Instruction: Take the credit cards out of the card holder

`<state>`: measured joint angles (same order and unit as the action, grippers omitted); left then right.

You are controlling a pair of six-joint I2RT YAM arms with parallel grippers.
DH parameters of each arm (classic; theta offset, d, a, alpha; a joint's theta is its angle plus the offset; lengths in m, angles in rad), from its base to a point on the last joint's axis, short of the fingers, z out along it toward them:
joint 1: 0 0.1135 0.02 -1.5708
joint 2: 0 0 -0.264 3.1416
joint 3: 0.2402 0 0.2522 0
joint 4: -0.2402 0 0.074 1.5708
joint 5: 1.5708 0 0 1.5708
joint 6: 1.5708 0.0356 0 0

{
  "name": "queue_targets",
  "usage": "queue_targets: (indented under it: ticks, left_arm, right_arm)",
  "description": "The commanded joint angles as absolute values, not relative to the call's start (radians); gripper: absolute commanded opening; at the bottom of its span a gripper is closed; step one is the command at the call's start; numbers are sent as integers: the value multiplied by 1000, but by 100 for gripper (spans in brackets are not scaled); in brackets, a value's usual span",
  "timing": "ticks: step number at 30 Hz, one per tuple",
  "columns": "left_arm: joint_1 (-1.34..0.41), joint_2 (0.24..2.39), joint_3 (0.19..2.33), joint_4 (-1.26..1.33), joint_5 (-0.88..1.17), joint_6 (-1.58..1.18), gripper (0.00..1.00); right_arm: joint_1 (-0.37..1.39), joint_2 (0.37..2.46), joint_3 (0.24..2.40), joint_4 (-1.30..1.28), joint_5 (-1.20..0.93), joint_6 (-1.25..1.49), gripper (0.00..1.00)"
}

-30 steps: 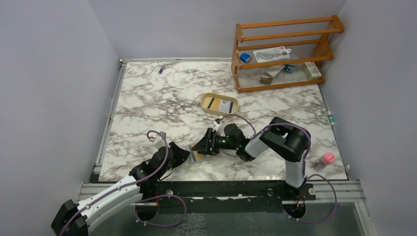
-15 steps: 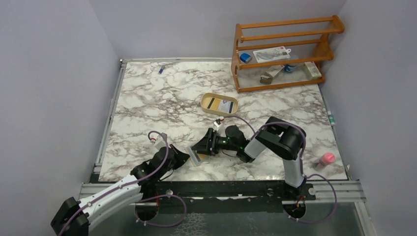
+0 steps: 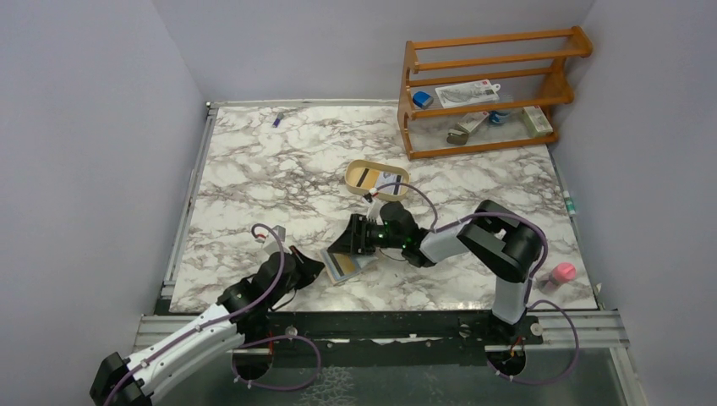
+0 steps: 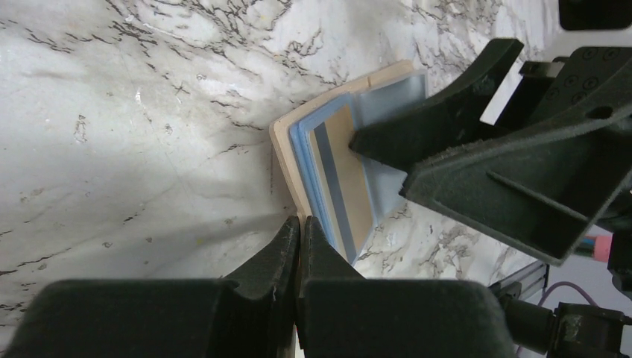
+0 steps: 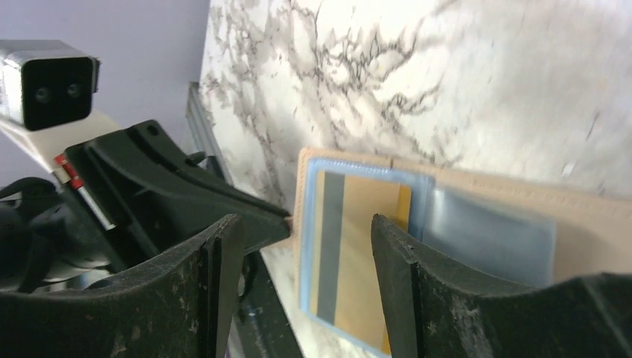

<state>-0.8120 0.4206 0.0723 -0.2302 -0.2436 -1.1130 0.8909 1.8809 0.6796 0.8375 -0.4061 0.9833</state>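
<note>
- Position: the card holder (image 3: 345,266) lies opened flat on the marble table (image 3: 254,169), near the front edge and between the two arms' tools.
- State of the left gripper (image 4: 299,222): jaws brought fully together, with the tips nipping the holder's tan rim on the side nearest that arm. The contact shows in both wrist views.
- State of the right gripper (image 5: 302,224): jaws spread wide, gripping nothing. It comes in low from the opposite side of the holder.
- Right wrist view: one of its two fingers (image 5: 216,298) is beside the card pocket, the other's tip over the card.
- Left wrist view: one finger of the right tool has its tip on the clear sleeve (image 4: 384,190), at the edge of the top card. Whether it is pressing or only touching cannot be told.
- The credit cards (image 5: 365,261) sit inside the holder. The top one is tan-gold with a dark grey stripe along one long side, and it is tucked in a clear sleeve with a pale blue border.
- Pale blue edges show stacked beneath it, but the count is not readable.
- A second clear pocket beside it, toward the right tool, looks frosted and its contents are not discernible.
- Holder appearance: thin and tan-beige, with the rim showing past the sleeves.
- An oval tan tray (image 3: 355,172) sits well apart, behind the right tool, with cards in it.
</note>
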Motion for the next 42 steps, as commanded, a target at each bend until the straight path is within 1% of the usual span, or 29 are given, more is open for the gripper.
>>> queue_targets:
  ticks: [1,9,17,29,34,42]
  left_arm:
    - [-814,383,54,-331,-271,-1103,0]
    - [-813,425,54,-344,-270,-1104,0]
    - [-813,483,52,-310,-268,-1104,0]
    - [-814,535,61,-285,-273,-1095,0]
    - [-814,544,61,-279,-272,-1094,0]
    - [-814,586,60,-247,-273,-1092,0]
  right_arm:
    - [884,1869,750,629,-373,768,68]
    - [884,1885,763,568,-268,696,68]
    - [883,1925,742,588,-329,728,68]
    - [885,1856,724,364,-178,668,67]
    - [892,1865,702,383,-226,671,67]
    - [921,1877,685,531,-395,704,66]
